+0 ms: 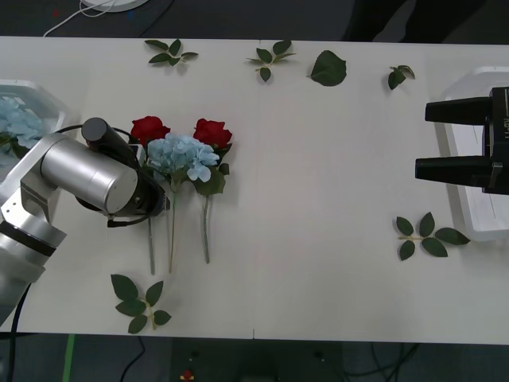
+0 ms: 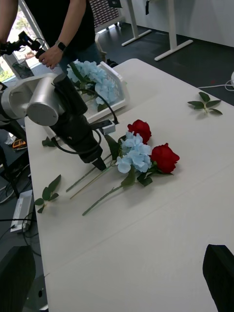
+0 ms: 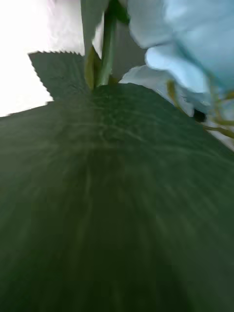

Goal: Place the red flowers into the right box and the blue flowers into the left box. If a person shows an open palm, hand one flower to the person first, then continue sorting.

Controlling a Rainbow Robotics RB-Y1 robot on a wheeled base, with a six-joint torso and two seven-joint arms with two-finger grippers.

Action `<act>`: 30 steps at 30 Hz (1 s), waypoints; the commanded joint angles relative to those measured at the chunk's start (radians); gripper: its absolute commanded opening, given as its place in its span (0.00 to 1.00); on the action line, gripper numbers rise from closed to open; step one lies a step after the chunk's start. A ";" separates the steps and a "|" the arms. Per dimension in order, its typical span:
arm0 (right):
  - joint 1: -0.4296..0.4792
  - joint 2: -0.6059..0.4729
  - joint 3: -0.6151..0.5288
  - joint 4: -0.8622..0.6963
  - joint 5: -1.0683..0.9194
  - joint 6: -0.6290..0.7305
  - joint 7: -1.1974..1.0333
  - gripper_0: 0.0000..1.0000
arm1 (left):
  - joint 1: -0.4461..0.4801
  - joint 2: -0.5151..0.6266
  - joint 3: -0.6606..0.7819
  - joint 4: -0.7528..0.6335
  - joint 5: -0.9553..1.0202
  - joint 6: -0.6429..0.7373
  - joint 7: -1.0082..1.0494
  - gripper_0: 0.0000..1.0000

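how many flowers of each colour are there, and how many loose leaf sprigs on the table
red roses: 2
blue hydrangeas: 3, one on the table, two in the left box
loose leaf sprigs: 6
total: 11

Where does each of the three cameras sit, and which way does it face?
Front view: above the arms, looking down at the table; left arm by the flowers, right gripper over the right box.
Right wrist view: looks across the table at the left gripper.
Left wrist view: pressed close to a green leaf and blue petals.
Front and right wrist views share two red roses flanking a blue hydrangea.
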 commanded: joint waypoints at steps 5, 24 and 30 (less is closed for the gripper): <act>0.009 -0.038 -0.015 -0.026 -0.011 -0.009 0.028 1.00 | 0.014 -0.054 -0.016 0.189 -0.027 -0.202 -0.180 1.00; 0.009 -0.038 -0.015 -0.026 -0.011 -0.009 0.028 1.00 | 0.016 -0.054 -0.014 0.200 -0.060 -0.244 -0.194 0.00; 0.009 -0.038 -0.015 -0.026 -0.011 -0.009 0.028 1.00 | 0.016 -0.056 0.018 0.197 -0.070 -0.250 -0.197 0.00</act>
